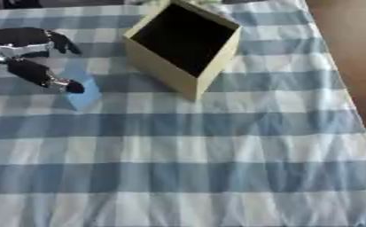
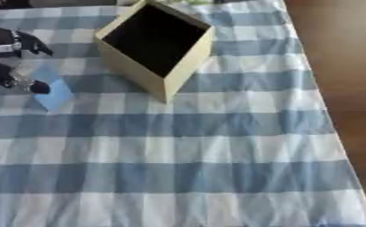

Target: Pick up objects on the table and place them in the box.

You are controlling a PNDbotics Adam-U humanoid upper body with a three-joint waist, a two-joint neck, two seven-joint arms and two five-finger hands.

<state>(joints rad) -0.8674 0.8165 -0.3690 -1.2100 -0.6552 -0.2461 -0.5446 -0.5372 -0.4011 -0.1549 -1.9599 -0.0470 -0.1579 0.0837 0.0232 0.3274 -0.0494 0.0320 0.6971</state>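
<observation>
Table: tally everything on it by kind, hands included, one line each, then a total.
Open cream box: 1
Light blue block, at the left hand's fingertips: 1
Robot left hand, black and silver: 1
Blue and white checked tablecloth: 1
Total: 4

One box, one blue block, one hand
</observation>
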